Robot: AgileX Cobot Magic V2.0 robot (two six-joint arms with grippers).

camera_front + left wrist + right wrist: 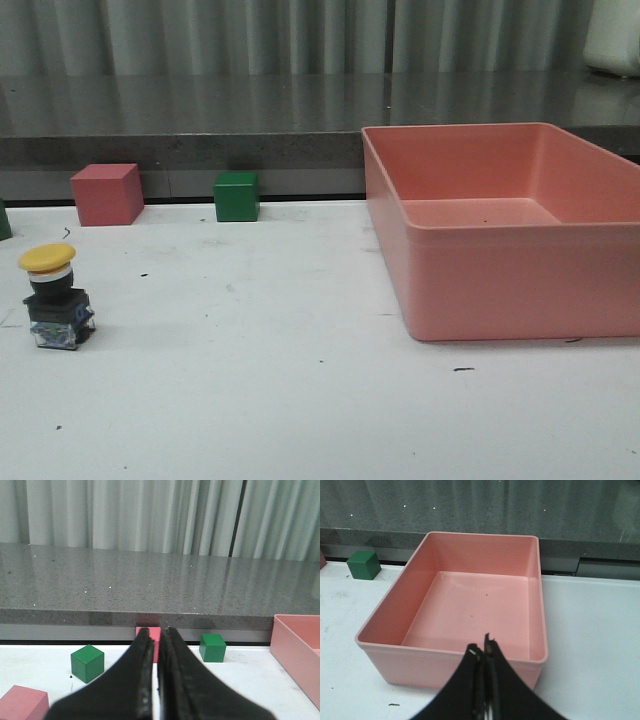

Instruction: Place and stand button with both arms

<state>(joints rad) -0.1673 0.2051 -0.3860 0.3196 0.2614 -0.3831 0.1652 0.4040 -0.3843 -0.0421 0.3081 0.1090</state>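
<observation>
We see the button point(56, 297) standing on the white table point(300, 400), well to the left of the pink bin point(500, 250), with its yellow cap up and its clear base down, so its long axis is upright. It is slightly tilted, maybe, but we cannot be sure.

Neither arm shows in the front view. In the left wrist view the left gripper point(156, 645) has its fingers pressed together with nothing between them, and it faces a red cube point(149, 636) and two green cubes, not the button. In the right wrist view the right gripper point(483, 655) is also closed and empty, hanging just before the near wall of the pink bin point(450, 665).

We judge that the left arm is nearer, because the button stands far from the bin, on the side away from the right arm. No wrist camera shows the button, so its exact direction from either gripper we cannot tell.

The red cube point(106, 194) and a green cube point(236, 196) stand behind the button, well apart from it. Nothing seems to block the way.
</observation>
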